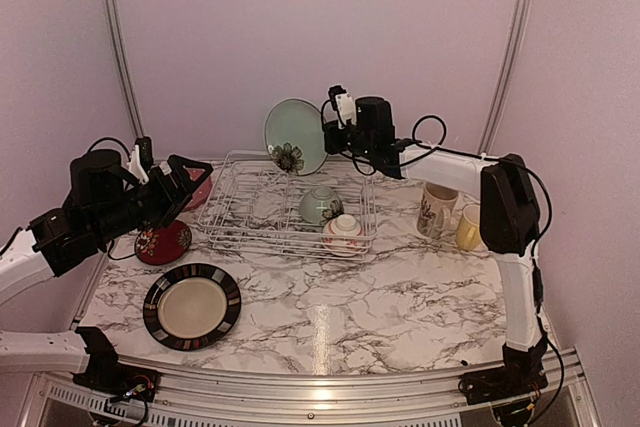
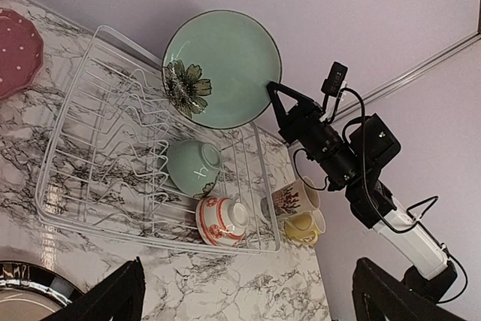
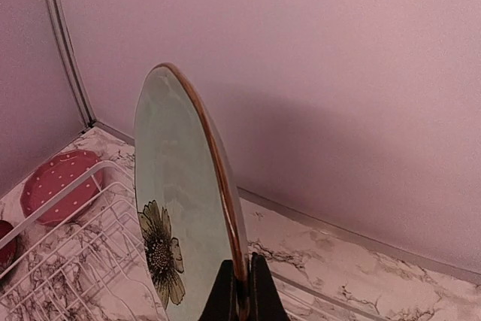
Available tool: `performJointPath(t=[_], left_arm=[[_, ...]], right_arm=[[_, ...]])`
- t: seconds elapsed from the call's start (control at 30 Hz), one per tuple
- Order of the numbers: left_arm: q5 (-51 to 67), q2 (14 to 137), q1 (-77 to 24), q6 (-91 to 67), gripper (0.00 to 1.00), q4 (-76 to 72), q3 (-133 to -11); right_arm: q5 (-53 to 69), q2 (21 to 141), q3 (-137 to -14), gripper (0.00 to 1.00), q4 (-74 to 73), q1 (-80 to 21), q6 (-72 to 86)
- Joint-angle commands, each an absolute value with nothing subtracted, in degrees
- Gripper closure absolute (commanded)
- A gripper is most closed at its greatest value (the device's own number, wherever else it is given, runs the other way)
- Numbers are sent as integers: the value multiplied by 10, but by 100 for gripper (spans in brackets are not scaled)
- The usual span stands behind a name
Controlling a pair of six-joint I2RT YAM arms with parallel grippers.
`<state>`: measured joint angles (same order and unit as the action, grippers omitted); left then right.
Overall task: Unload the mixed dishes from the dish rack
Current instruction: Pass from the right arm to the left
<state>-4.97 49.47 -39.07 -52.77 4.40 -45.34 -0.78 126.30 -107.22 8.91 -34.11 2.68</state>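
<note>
**Right gripper pinches green plate at rack's far edge**

The right gripper (image 1: 329, 135) has its fingers pressed onto the rim of the green plate (image 1: 293, 135). The plate stands upright on edge at 12 o'clock of the rack (image 1: 225, 212), its flowered face turned toward the left arm. Whether its lower rim touches the wires cannot be told.

The left gripper (image 1: 190, 182) hovers at the rack's 9 o'clock, fingers spread wide with nothing between them.

Inside the rack, toward its 4 o'clock corner, a green bowl (image 1: 320, 205) sits just beside a red-white bowl (image 1: 343, 234).

On the table (image 1: 400, 297) outside the rack:
- A cream mug (image 1: 436, 210) and a yellow mug (image 1: 468, 228) stand together at 3 o'clock.
- A pink plate (image 1: 200, 190) lies at 10 o'clock, partly hidden by the left gripper.
- A dark-red plate (image 1: 162, 243) lies at 9 o'clock.
- A black-rimmed plate (image 1: 191, 306) lies at 7 o'clock.
</note>
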Motion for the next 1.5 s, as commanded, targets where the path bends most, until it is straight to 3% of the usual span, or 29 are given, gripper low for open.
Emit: performJointPath(t=[0.0, 0.3, 0.57, 0.87, 1.23, 1.47], left_arm=[[-48, 506, -394, -530, 1, 23, -442], [-31, 569, -394, -553, 1, -46, -442], [39, 670, -382, -561, 1, -115, -487], [90, 708, -341, -582, 2, -159, -499], [118, 705, -313, -586, 11, -183, -504], [71, 669, -311, -583, 27, -150, -481]], right_arm=[[29, 1192, -1087, 100, 122, -332, 157], [119, 1144, -1003, 100, 150, -308, 368], [234, 1105, -898, 100, 260, -301, 534], [251, 1058, -827, 100, 303, -331, 598], [265, 1051, -845, 100, 305, -383, 614], [273, 1051, -840, 100, 329, -401, 631]])
